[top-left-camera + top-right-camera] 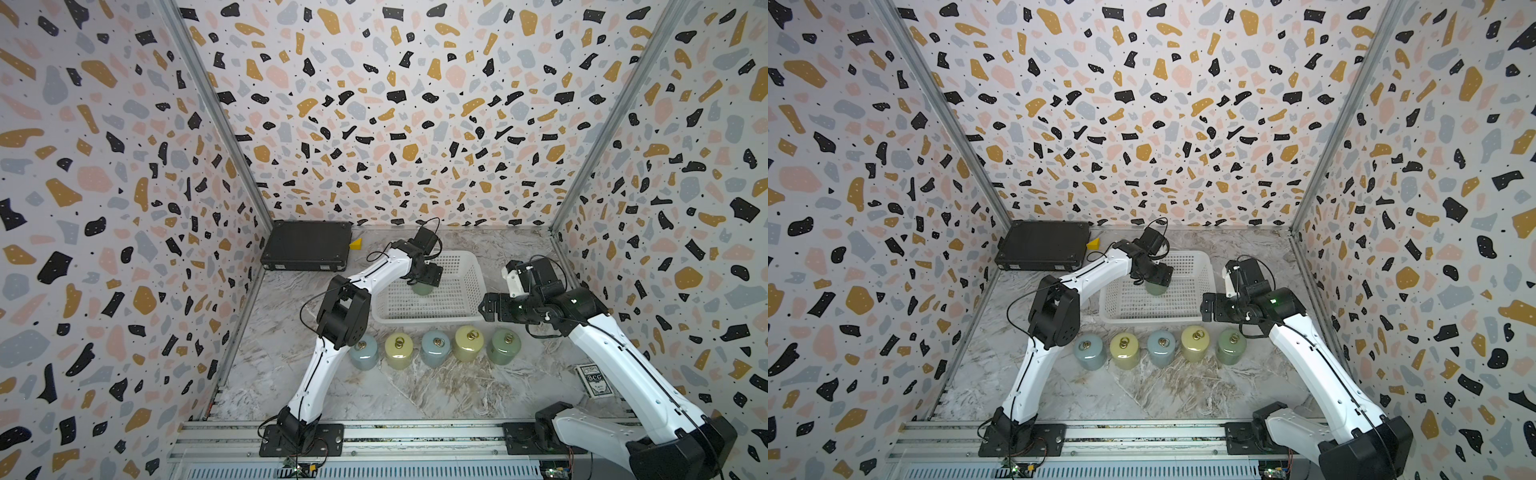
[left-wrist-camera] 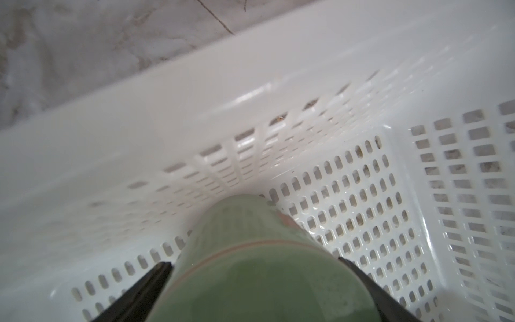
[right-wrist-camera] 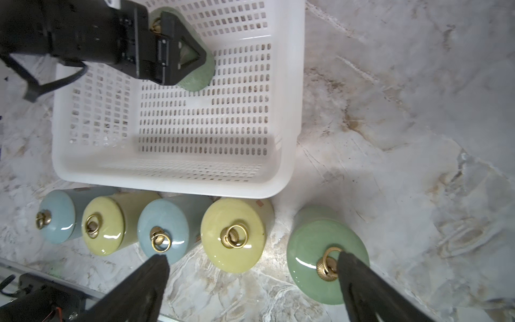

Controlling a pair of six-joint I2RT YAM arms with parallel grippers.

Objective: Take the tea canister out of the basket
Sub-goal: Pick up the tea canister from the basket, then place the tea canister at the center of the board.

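Observation:
The white perforated basket (image 1: 428, 319) (image 1: 1154, 319) (image 3: 167, 184) sits mid-table. One green tea canister (image 1: 423, 289) (image 1: 1156, 289) (image 2: 250, 264) (image 3: 199, 76) stands on its floor, near the far-left corner. My left gripper (image 1: 424, 279) (image 2: 253, 263) reaches down into the basket. In the left wrist view its two black fingers (image 2: 156, 278) stand open on opposite sides of the canister. My right gripper (image 1: 484, 307) (image 3: 252, 258) hovers open off the basket's near right corner, above the table and a green canister (image 3: 320, 256) standing outside the basket.
Several canisters, blue, yellow and green, stand in a row (image 1: 435, 349) along the basket's near side. A flat black case (image 1: 307, 245) and a yellow wedge (image 1: 356, 244) lie at the back left. A card deck (image 1: 592, 380) lies at the right.

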